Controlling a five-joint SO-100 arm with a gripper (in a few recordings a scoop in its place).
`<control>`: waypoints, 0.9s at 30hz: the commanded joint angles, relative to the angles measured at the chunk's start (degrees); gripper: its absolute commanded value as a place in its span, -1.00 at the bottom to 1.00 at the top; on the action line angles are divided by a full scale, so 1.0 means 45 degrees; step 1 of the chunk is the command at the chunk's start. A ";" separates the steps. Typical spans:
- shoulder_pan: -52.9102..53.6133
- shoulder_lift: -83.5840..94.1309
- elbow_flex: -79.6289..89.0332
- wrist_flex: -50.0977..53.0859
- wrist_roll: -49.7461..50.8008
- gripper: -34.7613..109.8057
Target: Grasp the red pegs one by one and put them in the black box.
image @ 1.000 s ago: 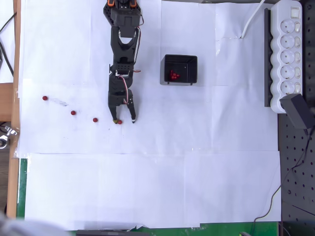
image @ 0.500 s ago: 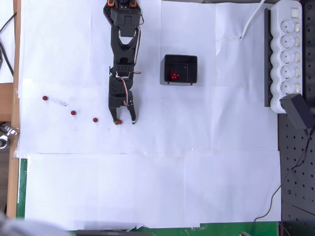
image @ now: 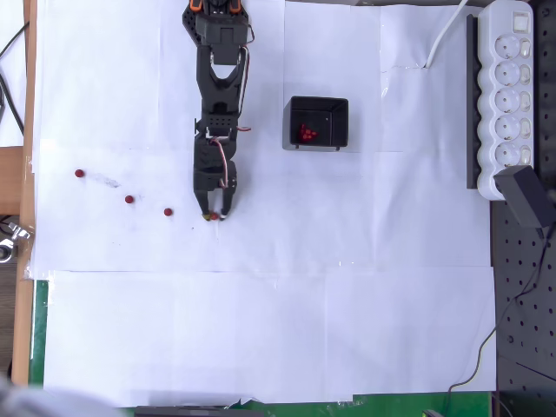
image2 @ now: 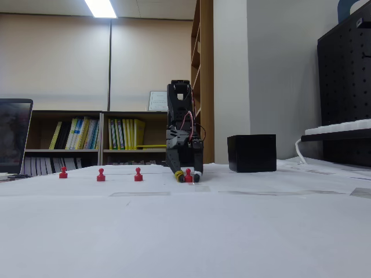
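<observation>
End effector (image: 214, 215) tips down on tabletop (image: 261, 330), clamped on a red peg (image2: 188, 174). Three loose red pegs (image: 129, 199) in a line toward its 9 o'clock. Black box (image: 318, 122) at its 1 o'clock, more pegs inside.

Red pegs (image: 129, 199), black box (image: 318, 122), black arm (image: 217, 104), white paper (image: 261, 304).

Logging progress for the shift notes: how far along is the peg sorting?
Done: a small cluster of red pegs already lies inside the black box; the exact count is unclear. In hand: the tool is closed around one peg down at the paper. Left: three pegs stand on the paper to its left in the overhead view.
</observation>
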State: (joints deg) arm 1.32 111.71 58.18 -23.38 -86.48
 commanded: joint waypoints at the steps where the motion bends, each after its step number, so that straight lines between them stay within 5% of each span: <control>1: 0.0176 -0.0566 0.0039 0.1055 -0.0449 -0.52; 7: -0.0039 -0.3477 0.0156 0.5059 -0.2324 -0.52; 20: -0.3926 -0.9863 0.7813 2.3711 -0.7246 -0.52; 27: -0.8516 -1.0742 0.8691 2.6367 -0.9531 -0.52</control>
State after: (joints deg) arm -28.12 67.32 92.11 91.76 -125.60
